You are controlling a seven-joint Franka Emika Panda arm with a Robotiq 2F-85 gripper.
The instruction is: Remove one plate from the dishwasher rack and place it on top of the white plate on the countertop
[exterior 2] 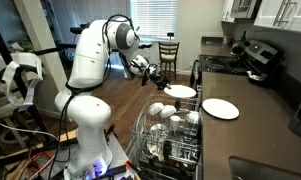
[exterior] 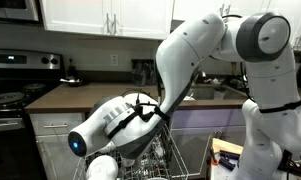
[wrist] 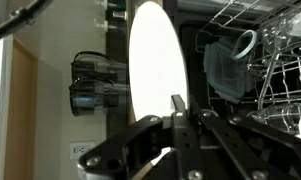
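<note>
My gripper [exterior 2: 162, 79] is shut on the rim of a white plate [exterior 2: 180, 91] and holds it in the air above the far end of the dishwasher rack [exterior 2: 168, 140], next to the countertop [exterior 2: 255, 130]. In the wrist view the held plate [wrist: 155, 55] stands tall between my fingers [wrist: 177, 106], with the rack [wrist: 280, 70] to the right. A second white plate [exterior 2: 220, 108] lies flat on the countertop, just right of the held one. White bowls and dishes sit among the rack's tines. In an exterior view the arm hides my gripper; only the rack [exterior: 162, 156] shows.
A stove [exterior 2: 228, 62] stands beyond the countertop. A sink [exterior 2: 265, 170] sits at the near end. A wooden chair [exterior 2: 168, 52] stands at the back. Cables and a stand [exterior 2: 15, 85] are beside the robot base.
</note>
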